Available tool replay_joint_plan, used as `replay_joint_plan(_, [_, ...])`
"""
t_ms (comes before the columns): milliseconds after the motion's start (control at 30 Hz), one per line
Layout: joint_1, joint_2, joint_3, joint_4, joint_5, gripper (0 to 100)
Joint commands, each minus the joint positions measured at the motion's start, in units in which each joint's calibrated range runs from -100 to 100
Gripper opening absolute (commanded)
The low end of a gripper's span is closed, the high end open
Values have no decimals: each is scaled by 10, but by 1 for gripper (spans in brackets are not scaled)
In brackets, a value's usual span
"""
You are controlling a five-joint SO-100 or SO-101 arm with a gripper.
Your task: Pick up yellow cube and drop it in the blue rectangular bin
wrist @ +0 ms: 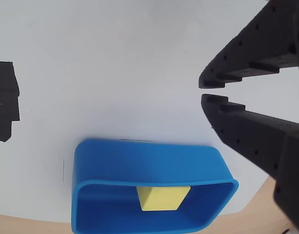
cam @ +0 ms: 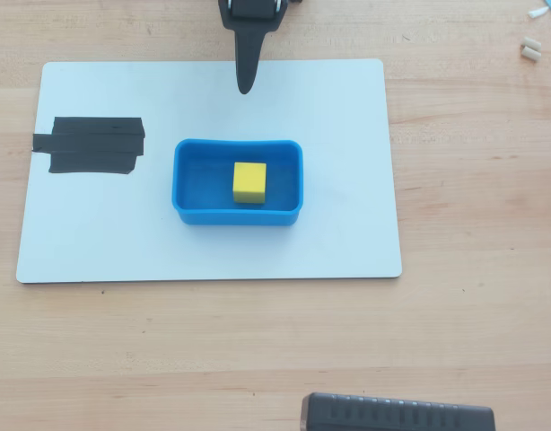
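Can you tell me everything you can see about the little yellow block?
The yellow cube is small, solid-looking, bright yellow, with plain matte faces and sharp edges. It sits flat on the floor of the blue rectangular bin, near the middle, clear of the walls in the overhead view. In the wrist view the bin's near wall hides its bottom part. The pincer is apart from it, empty and nearly shut.

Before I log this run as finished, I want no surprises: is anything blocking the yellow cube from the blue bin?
Nothing visible does. The yellow cube already sits inside the blue bin, and the pincer holds nothing, apart from both over the white board.
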Motion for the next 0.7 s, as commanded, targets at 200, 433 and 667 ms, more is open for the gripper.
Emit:
replay_joint_plan(200, [-2, -8, -3, -9, 0, 0])
replay_joint_plan(433, [19, -8, -3, -10, 0, 0])
replay_joint_plan(667, [16, -8, -3, -10, 0, 0])
